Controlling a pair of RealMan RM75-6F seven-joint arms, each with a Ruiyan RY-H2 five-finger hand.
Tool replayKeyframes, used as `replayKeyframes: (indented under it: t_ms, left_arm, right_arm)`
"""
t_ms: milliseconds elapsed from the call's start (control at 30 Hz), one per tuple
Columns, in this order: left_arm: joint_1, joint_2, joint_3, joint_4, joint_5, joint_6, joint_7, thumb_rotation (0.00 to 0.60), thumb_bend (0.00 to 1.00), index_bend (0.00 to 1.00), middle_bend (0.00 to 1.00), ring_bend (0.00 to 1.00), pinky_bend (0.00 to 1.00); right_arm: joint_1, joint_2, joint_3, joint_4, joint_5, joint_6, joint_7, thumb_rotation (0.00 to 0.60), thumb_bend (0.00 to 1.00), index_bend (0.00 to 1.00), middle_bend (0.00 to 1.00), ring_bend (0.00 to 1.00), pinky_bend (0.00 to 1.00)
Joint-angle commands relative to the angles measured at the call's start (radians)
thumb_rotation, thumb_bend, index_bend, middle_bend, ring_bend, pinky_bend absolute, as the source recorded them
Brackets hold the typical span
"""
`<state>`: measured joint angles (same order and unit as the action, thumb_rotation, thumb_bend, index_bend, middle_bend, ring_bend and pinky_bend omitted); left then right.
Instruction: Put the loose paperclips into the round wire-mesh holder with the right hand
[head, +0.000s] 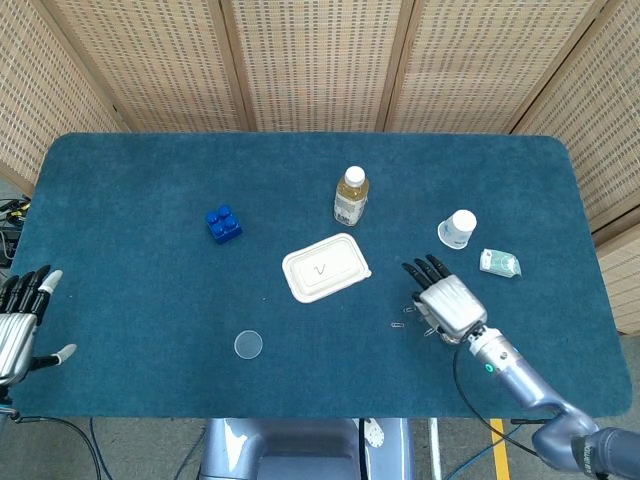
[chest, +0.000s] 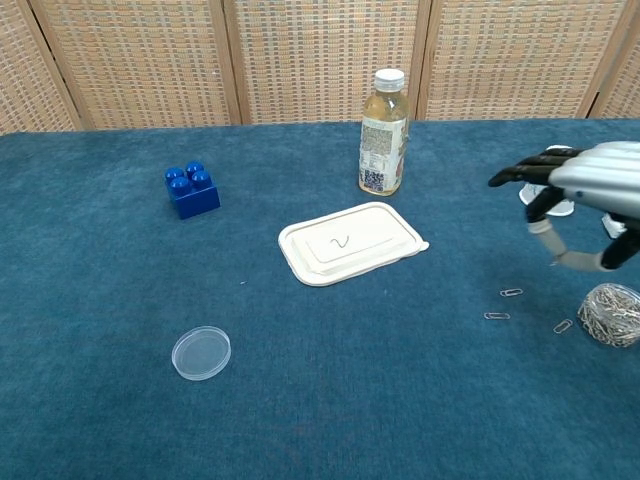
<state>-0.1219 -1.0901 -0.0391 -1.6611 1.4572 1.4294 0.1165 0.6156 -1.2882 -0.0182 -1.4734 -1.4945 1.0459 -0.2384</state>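
Observation:
The round wire-mesh holder (chest: 611, 315) stands at the right edge of the chest view with a heap of paperclips in it. Three loose paperclips lie on the cloth to its left: one (chest: 511, 293), another (chest: 496, 316), and a third (chest: 563, 326) close beside the holder. In the head view I see loose clips (head: 397, 325) left of my right hand (head: 446, 303), which hides the holder there. That right hand (chest: 583, 188) hovers above the holder, thumb and finger tips pinched together, holding a paperclip. My left hand (head: 20, 321) rests open at the table's left edge.
A white lidded tray (chest: 350, 243) lies mid-table, with a drink bottle (chest: 384, 131) behind it. A blue block (chest: 192, 190) and a clear round lid (chest: 201, 352) sit to the left. A paper cup (head: 458, 228) and a small packet (head: 499, 263) are at the right.

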Motion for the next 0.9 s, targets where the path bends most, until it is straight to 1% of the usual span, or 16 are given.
replayKeyframes:
  t_ms: [33, 233, 500, 900]
  left_arm:
    - [0.0, -0.002, 0.001, -0.001, 0.001, 0.001, 0.004, 0.6, 0.0, 0.0, 0.0, 0.0, 0.0]
    - [0.001, -0.006, 0.003, -0.001, 0.003, 0.002, 0.013, 0.6, 0.0, 0.0, 0.0, 0.0, 0.0]
    - [0.0, -0.005, 0.0, 0.001, -0.004, 0.0, 0.01, 0.6, 0.0, 0.0, 0.0, 0.0, 0.0]
    - [0.001, -0.004, 0.0, 0.001, -0.003, 0.001, 0.007, 0.6, 0.0, 0.0, 0.0, 0.0, 0.0]
  right_arm:
    - [-0.027, 0.019, -0.016, 0.027, -0.013, 0.021, 0.036, 0.6, 0.67, 0.62, 0.05, 0.0, 0.01]
    - [-0.06, 0.003, -0.033, 0.094, -0.026, 0.036, 0.085, 0.6, 0.67, 0.62, 0.05, 0.0, 0.01]
    - [-0.084, -0.042, -0.058, 0.168, -0.052, 0.026, 0.106, 0.6, 0.67, 0.62, 0.05, 0.0, 0.01]
    - [-0.09, -0.064, -0.049, 0.185, -0.067, 0.022, 0.105, 0.6, 0.67, 0.62, 0.05, 0.0, 0.01]
